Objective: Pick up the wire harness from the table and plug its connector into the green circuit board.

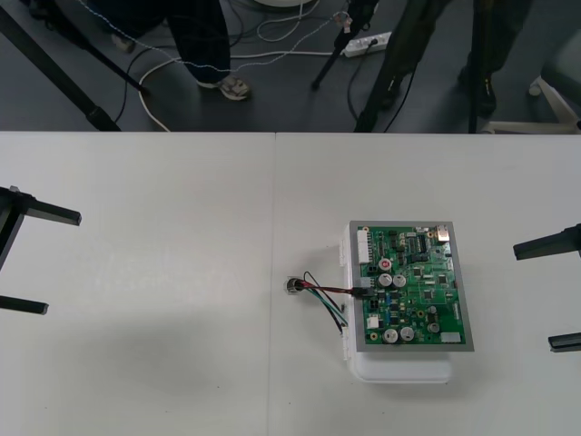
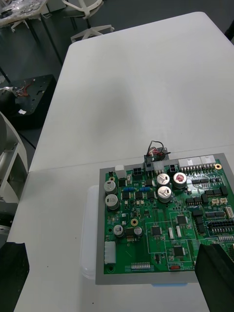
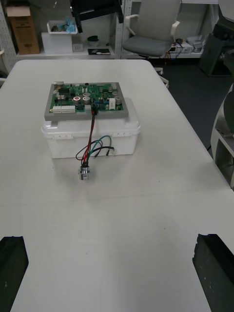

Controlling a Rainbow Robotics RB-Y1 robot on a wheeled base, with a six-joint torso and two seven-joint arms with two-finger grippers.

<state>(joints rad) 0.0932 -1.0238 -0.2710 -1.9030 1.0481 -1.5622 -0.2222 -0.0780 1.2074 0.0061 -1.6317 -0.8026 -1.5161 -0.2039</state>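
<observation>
The green circuit board [image 1: 413,283] sits on its white base [image 1: 399,368] right of the table's middle. The wire harness [image 1: 325,295] hangs off the board's left edge. Its black plug [image 1: 360,291] sits in a connector at that edge, and its metal socket [image 1: 294,287] rests on the table. In the left wrist view the wires [image 3: 91,141] rise from the socket [image 3: 84,173] up to the plug [image 3: 93,112] in the board [image 3: 85,100]. My left gripper [image 1: 34,260] stands open at the table's left edge, and my right gripper [image 1: 556,292] open at the right edge. Both are far from the harness.
The right wrist view looks down on the board [image 2: 165,224] with the plug [image 2: 151,163] at its far edge. Bare table lies all around the base. Dark floor with cables and tripod legs lies beyond the far edge [image 1: 272,133].
</observation>
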